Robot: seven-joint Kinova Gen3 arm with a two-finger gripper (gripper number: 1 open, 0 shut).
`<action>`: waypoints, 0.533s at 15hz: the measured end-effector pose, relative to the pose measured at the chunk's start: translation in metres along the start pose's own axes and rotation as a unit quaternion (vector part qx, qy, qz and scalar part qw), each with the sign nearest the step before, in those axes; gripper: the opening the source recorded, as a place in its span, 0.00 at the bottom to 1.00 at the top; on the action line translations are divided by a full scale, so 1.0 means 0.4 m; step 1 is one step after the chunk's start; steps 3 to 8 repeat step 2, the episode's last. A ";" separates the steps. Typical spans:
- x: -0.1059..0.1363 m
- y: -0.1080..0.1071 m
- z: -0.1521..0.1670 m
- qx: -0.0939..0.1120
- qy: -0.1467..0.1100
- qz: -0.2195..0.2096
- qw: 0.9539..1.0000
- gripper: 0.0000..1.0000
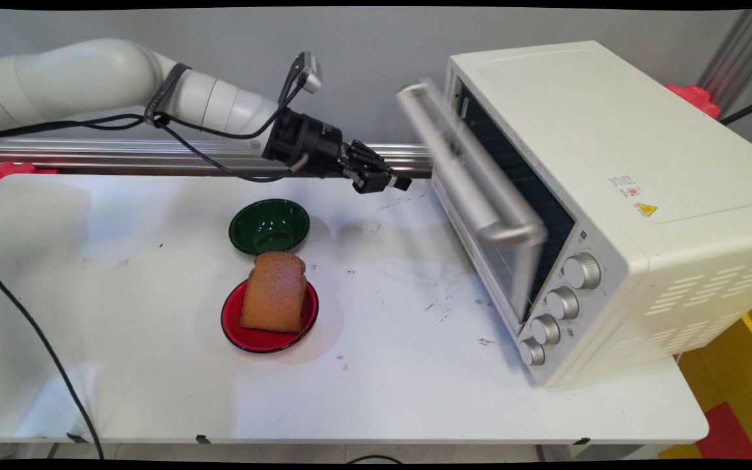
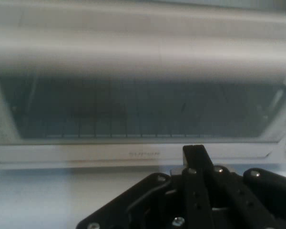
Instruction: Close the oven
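My black gripper [image 1: 397, 183] hangs above the table's back middle, pointing right at the white toaster oven [image 1: 611, 163]. Its fingers are shut with nothing between them. The oven's glass door [image 1: 506, 261] stands partly open, tilted outward, and its silver handle [image 1: 461, 163] is blurred. The gripper is just left of the door and apart from it. In the hand view the gripper [image 2: 196, 155] faces the door glass [image 2: 133, 109], with the handle [image 2: 143, 52] across the top. Below the gripper stand a green bowl [image 1: 269, 226] and a slice of bread [image 1: 275, 292] on a red plate [image 1: 265, 336].
Several silver knobs [image 1: 562, 303] line the oven's near end. A black cable [image 1: 43, 352] runs down the table's left side. A metal rail [image 1: 89, 156] crosses behind the table. Red and yellow blocks [image 1: 741, 391] lie off the right edge.
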 end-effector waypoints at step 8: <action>0.008 0.002 -0.003 0.000 0.001 -0.001 1.000 0.00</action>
